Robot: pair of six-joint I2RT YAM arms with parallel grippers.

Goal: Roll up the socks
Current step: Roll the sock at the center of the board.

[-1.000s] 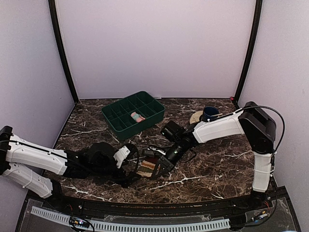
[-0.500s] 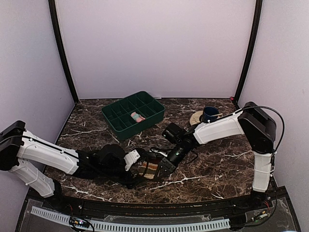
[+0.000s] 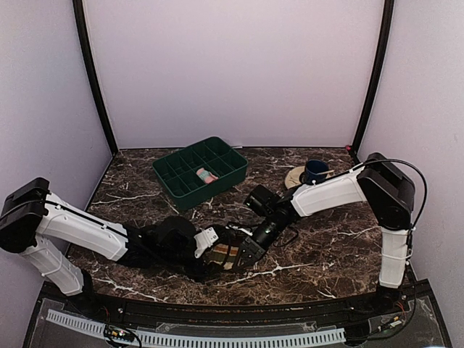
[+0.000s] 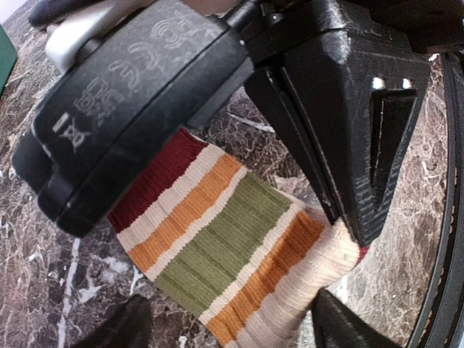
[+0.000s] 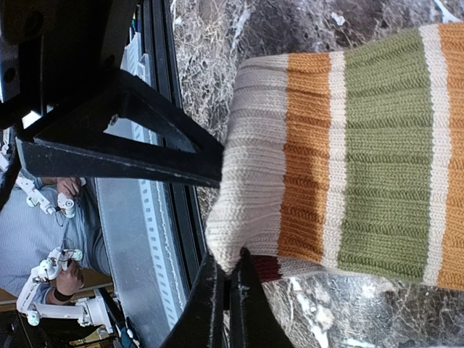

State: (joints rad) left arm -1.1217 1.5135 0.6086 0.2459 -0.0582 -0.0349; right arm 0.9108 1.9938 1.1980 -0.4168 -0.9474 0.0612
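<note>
A tan-beige sock with orange, green and maroon stripes lies on the marble table near its front edge. My right gripper is shut on the sock's beige end. That gripper reaches in from the right. My left gripper is open, with one finger on each side of the sock; it comes in from the left. The right gripper's black body fills the top of the left wrist view. A pink sock sits rolled in the green tray.
The green compartment tray stands at the back left of centre. A blue cup on a pale plate is at the back right. A black rail runs along the table's near edge, close to both grippers.
My left arm has slid to the right along the table until its fingers stand on either side of the striped sock. The right gripper has kept its hold and barely shifted.
</note>
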